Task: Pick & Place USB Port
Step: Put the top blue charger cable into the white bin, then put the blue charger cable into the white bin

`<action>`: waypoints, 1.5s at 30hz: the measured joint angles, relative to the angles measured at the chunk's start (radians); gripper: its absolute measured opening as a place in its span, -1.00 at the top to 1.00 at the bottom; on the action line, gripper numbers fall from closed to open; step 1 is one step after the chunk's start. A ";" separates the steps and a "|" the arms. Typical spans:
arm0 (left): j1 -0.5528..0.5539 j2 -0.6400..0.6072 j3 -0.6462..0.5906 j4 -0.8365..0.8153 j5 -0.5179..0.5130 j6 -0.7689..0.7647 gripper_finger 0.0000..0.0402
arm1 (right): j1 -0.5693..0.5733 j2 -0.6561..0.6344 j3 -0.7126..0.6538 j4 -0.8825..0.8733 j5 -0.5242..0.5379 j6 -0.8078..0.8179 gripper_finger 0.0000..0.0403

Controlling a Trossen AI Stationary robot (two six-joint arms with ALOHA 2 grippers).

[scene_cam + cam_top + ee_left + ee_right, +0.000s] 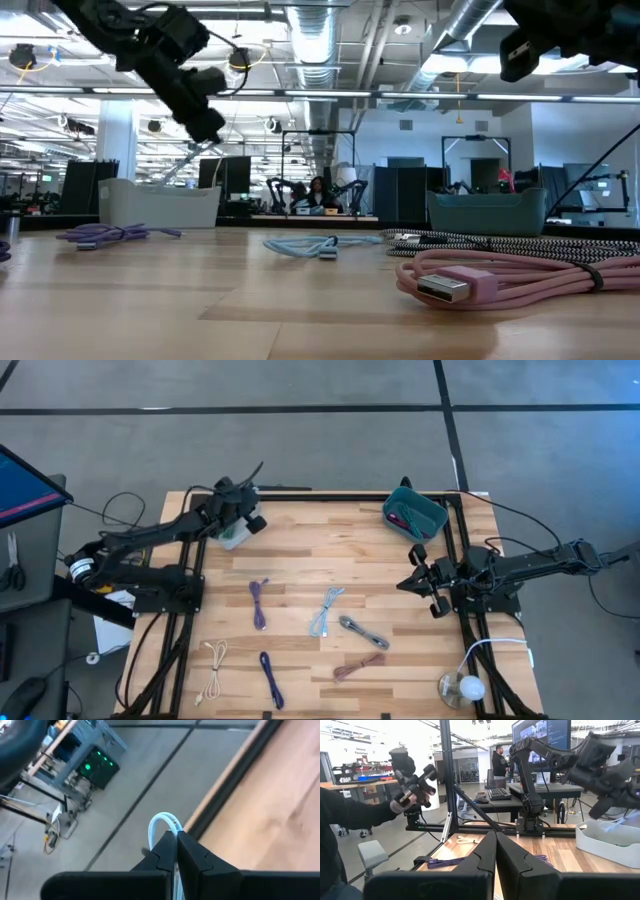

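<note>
My left gripper [176,834] is shut on a white USB cable [160,822]. It hangs over the table's far left corner, above a white bin [232,538], and shows in the low view high at the left [205,120]. At the table's right side my right gripper [415,575] waits, shut and with nothing in it [495,837]. A teal bin [413,513] stands at the far right. Several more cables lie flat on the wood: purple [259,602], light blue [325,612], grey braided [362,630], pink [358,666], cream [213,668] and blue [271,678]. My left gripper pinches the white cable at a bend [172,826] between its two fingertips. A small loop of the cable sticks out past the tips. The fingers slant a little downward toward the table's far left corner. The rest of the cable hangs over the white bin.
A white cable with a round white thing [460,688] lies at the near right edge. A black frame [330,494] runs along the table's far edge. In the right wrist view a person's arm [395,802] holds a controller beyond the table.
</note>
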 joint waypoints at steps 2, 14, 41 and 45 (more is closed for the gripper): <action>0.002 0.000 -0.029 0.001 0.000 -0.021 0.96 | 0.000 0.000 0.000 0.000 0.000 0.000 0.98; 0.066 0.000 -0.166 -0.001 0.001 -0.081 0.96 | 0.000 0.000 0.000 0.000 0.000 0.000 0.98; 0.070 0.001 -0.171 0.135 0.021 -0.124 0.40 | 0.000 0.000 0.000 0.000 0.000 -0.002 0.98; 0.070 0.001 -0.171 0.145 0.021 -0.123 0.41 | 0.000 0.000 0.000 0.000 0.000 -0.002 0.98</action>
